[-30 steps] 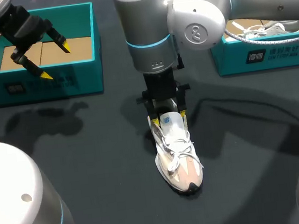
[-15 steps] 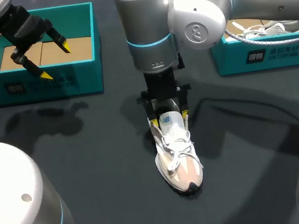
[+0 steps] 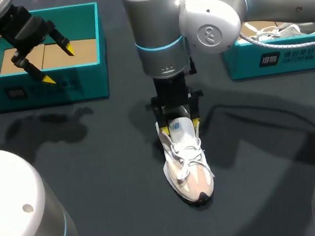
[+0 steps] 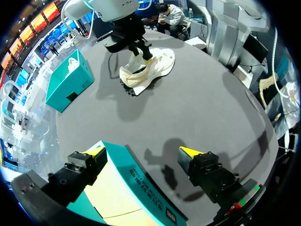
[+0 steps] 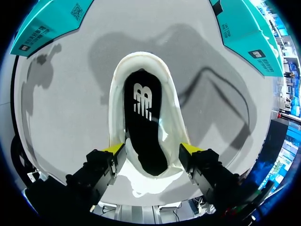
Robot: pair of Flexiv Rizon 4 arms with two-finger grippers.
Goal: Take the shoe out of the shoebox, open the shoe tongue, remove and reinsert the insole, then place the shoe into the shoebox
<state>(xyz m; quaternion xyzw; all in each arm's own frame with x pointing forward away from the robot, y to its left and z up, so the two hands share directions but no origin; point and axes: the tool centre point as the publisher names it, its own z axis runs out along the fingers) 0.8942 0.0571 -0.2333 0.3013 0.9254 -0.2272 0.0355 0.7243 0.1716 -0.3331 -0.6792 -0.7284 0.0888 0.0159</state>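
Leftmost, the left jaws are held wide apart over the near wall of the teal shoebox (image 3: 85, 80) at the bench's (image 3: 96, 176) far left. At the middle, the white shoe (image 3: 187, 168) is stood upright on the bench, its collar straddled by the right jaws; whether it is gripped cannot be told. Farther right, a second teal box (image 3: 278, 56) is seen.
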